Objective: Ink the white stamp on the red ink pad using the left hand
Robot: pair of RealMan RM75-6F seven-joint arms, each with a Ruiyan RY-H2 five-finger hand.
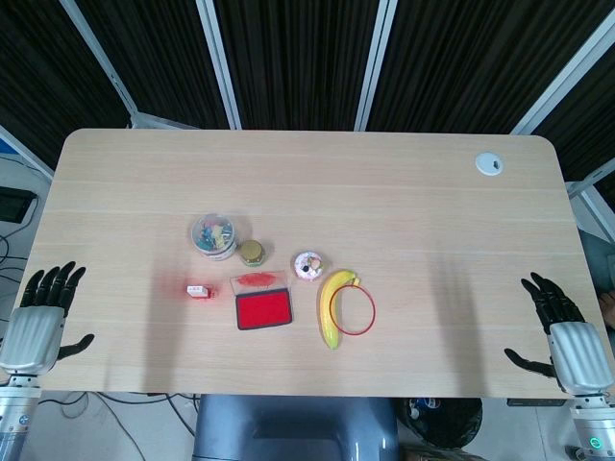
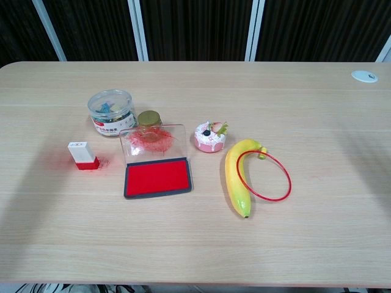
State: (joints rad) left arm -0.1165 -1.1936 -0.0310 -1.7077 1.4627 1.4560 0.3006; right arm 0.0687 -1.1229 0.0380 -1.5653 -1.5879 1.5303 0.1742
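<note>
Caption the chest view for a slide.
White stamp stands left of the open red ink pad, untouched; yellow banana lies right.

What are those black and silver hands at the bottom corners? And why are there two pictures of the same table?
Those are a robot's two hands. Its left hand and right hand hover near the edges of the table, fingers spread, holding nothing. One picture looks down from the robot's head, the other looks forward from its chest, where no hands show. On the table are a white stamp, an open red ink pad, a jar of clips, a small gold-lidded jar, a toy cake, a banana and a red ring.
</note>
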